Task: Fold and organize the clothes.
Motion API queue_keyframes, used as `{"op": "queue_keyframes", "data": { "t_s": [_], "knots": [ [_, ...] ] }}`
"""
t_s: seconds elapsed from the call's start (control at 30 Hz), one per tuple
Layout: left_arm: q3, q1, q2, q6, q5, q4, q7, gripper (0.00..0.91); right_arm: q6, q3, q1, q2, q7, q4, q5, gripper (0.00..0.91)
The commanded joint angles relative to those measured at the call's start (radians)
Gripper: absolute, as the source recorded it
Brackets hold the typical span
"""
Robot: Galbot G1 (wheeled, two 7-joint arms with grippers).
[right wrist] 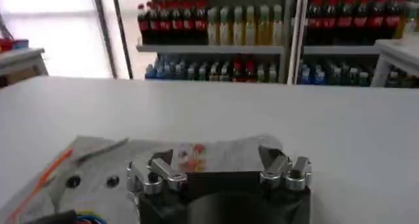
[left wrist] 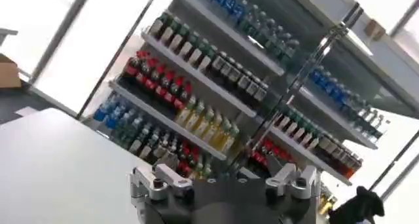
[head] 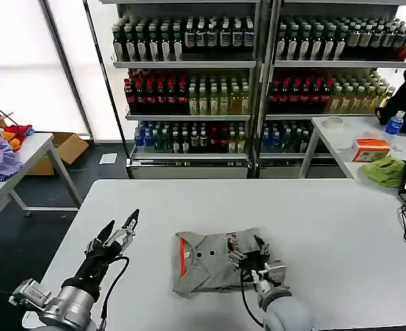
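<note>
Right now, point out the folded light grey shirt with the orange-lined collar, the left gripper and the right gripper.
folded light grey shirt (head: 206, 265), head view, on its buttoned front.
left gripper (head: 120, 231), head view, between its fingertips.
right gripper (head: 247, 254), head view, between its fingertips over the shirt.

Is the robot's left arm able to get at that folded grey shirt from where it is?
Probably yes. The left gripper hangs open beside the grey shirt, with only bare table between them. The right gripper sits over the shirt's far side.
</note>
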State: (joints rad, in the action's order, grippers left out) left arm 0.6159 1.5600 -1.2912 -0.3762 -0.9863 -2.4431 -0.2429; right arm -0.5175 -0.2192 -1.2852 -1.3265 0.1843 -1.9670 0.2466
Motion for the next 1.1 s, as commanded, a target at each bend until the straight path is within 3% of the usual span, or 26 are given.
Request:
{"op": "queue_keyframes", "data": {
  "t_s": [0.03, 0.13, 0.2, 0.33, 0.43, 0.57, 0.77, 0.9, 1.1],
  "knots": [
    [-0.016, -0.019, -0.001, 0.001, 0.004, 0.04, 0.003, 0.907, -0.063, 0.067, -0.027, 0.003, 0.129, 0.002, -0.015, 0.907],
    [-0.023, -0.027, 0.003, 0.003, 0.0, 0.042, 0.003, 0.907, -0.064, 0.055, -0.035, 0.017, 0.134, -0.077, -0.012, 0.907],
    [-0.027, -0.029, 0.006, 0.003, 0.0, 0.04, 0.003, 0.907, -0.052, 0.03, -0.037, 0.021, 0.088, -0.12, -0.009, 0.907],
    [-0.021, -0.031, 0.014, 0.006, 0.01, 0.042, 0.015, 0.907, 0.185, -0.087, -0.07, 0.045, -0.031, -0.222, 0.032, 0.907],
    [-0.02, -0.024, 0.018, 0.024, 0.076, 0.051, 0.054, 0.907, 0.29, -0.253, -0.097, 0.06, -0.124, -0.255, 0.037, 0.907],
    [-0.015, -0.014, 0.02, 0.059, 0.207, 0.087, 0.136, 0.907, 0.333, -0.484, -0.16, 0.087, -0.217, -0.247, 0.239, 0.907],
    [0.029, -0.011, 0.023, 0.103, 0.293, 0.143, 0.201, 0.907, 0.4, -0.707, -0.253, 0.104, -0.317, -0.179, 0.349, 0.907],
    [0.076, -0.003, 0.021, 0.127, 0.348, 0.166, 0.249, 0.907, 0.444, -0.793, -0.307, 0.084, -0.387, -0.135, 0.343, 0.907],
    [0.146, 0.013, -0.007, 0.155, 0.487, 0.182, 0.39, 0.907, 0.446, -0.851, -0.337, 0.054, -0.484, -0.109, 0.29, 0.907]
  ]
}}
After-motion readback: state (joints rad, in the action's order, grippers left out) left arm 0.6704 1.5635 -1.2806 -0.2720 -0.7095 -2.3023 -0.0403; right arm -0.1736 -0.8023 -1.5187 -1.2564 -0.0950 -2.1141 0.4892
